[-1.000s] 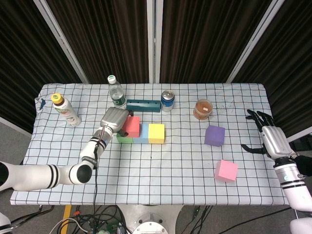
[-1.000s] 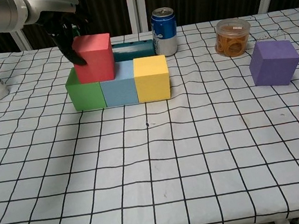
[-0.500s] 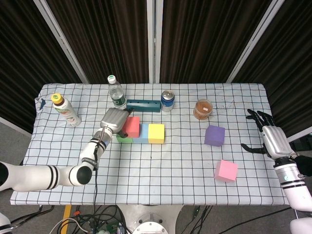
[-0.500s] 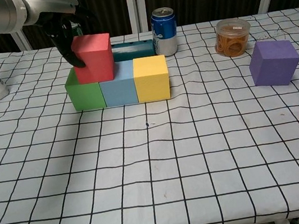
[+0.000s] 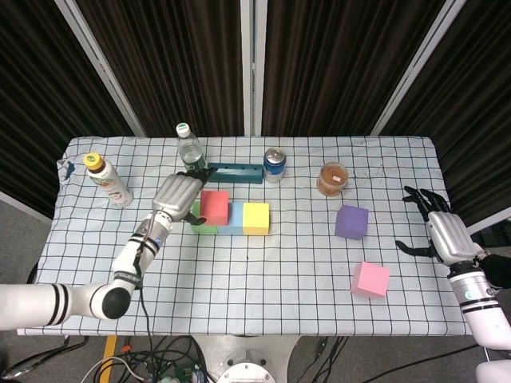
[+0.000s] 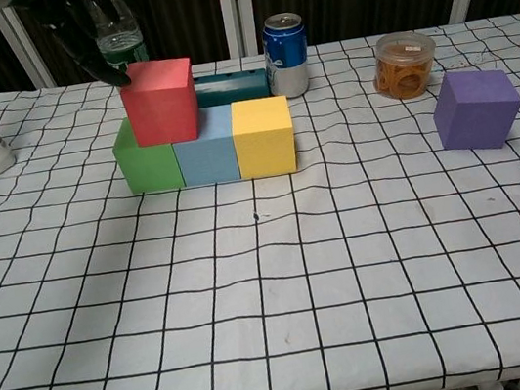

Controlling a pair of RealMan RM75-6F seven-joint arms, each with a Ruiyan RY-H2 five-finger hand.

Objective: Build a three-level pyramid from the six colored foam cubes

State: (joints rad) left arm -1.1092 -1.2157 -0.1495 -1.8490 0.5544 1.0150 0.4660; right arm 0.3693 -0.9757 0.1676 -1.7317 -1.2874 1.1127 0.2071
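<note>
My left robot hand [image 5: 177, 194] hangs empty with fingers loosely apart just beside the red cube [image 5: 214, 207], which sits on the seam of the green cube [image 6: 147, 156] and blue cube [image 6: 207, 146], next to the yellow cube [image 6: 264, 136], so a second-level slot above blue and yellow stays free. My right robot hand [image 5: 441, 233] waits spread wide at the table's [image 5: 263, 279] right edge, near the purple cube [image 5: 351, 222] and pink cube [image 5: 371, 279], with open cloth between them and the stack; bottles and a can crowd the far edge.

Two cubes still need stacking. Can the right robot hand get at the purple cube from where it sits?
Probably yes: the right robot hand is open, with only bare tablecloth between it and the purple cube.
</note>
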